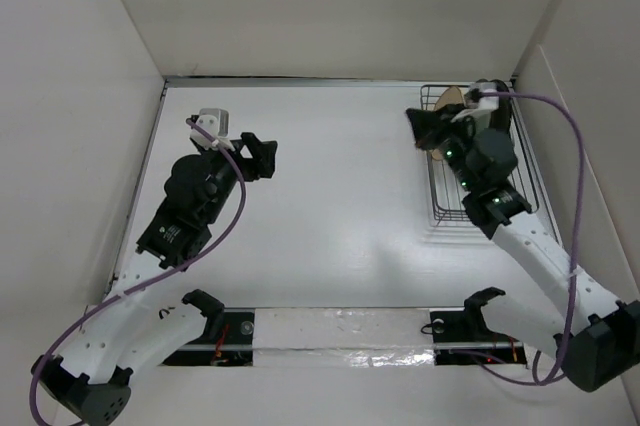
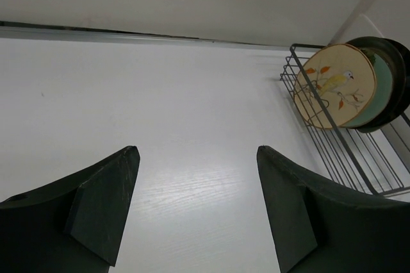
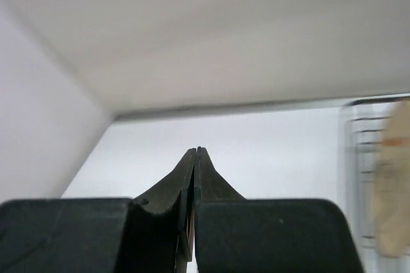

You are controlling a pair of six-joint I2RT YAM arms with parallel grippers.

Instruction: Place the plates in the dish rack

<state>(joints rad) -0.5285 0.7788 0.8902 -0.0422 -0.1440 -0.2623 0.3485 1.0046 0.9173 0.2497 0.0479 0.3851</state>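
white table [image 1: 330, 196] bears one dish rack [image 2: 356, 157] holding four visible plates [image 2: 336, 84].

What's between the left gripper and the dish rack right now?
Nothing: only bare white table runs from the left gripper to the dish rack. The left wrist view shows it, and the top view agrees.

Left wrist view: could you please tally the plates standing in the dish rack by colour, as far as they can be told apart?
Tan plate, leaf pattern: 1
Pale green plate: 1
Dark plates: 2
Total: 4 that can be told apart; any others are hidden behind these.
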